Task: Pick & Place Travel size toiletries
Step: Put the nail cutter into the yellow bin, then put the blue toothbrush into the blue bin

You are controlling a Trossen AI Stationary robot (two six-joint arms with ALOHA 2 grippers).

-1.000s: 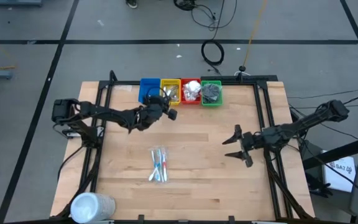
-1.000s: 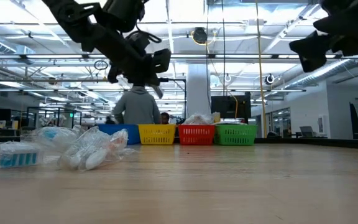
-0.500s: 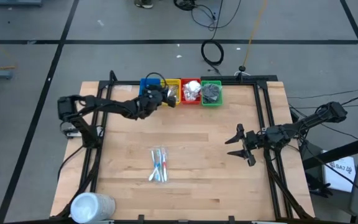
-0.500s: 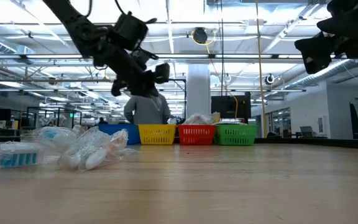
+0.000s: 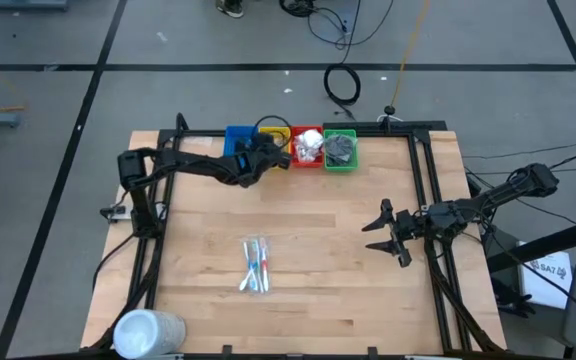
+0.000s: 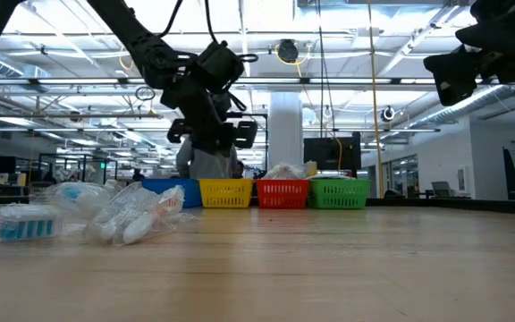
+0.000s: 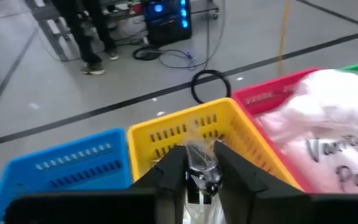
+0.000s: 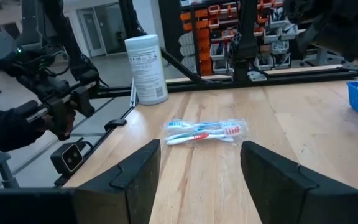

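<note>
- While the right arm waits over the table's right side, the left gripper (image 5: 271, 157) hangs above the yellow bin (image 5: 278, 139) at the far edge of the table (image 5: 318, 290).
- Left wrist view: the left gripper's fingers (image 7: 173, 175) stand narrow, pinched on a small clear-wrapped item (image 7: 201, 167) with a silvery, dark content; its exact kind cannot be told. It sits directly over the yellow bin's opening.
- Four bins stand in a touching row: blue bin (image 5: 238, 140), yellow, red bin (image 5: 307, 146), green bin (image 5: 340, 150).
- Red bin holds white packets (image 5: 309, 147); one large white wrapper with lettering fills it in the left wrist view. Green bin holds a clear-wrapped dark grey bundle (image 5: 340, 147).
- Clear-wrapped blue and red sticks (image 5: 256, 264) lie bunched on the bare wood, mid-table toward the near side, well apart from both grippers. The right wrist view shows them as wrapped toothbrushes.
- Right gripper (image 5: 377, 237) is raised off the table, its jaws spread wide with nothing between them, pointing toward the sticks.
- White cylinder (image 5: 149, 332) lies at the near left corner.
- Low view: a person (image 6: 209, 162) stands behind the bins.
</note>
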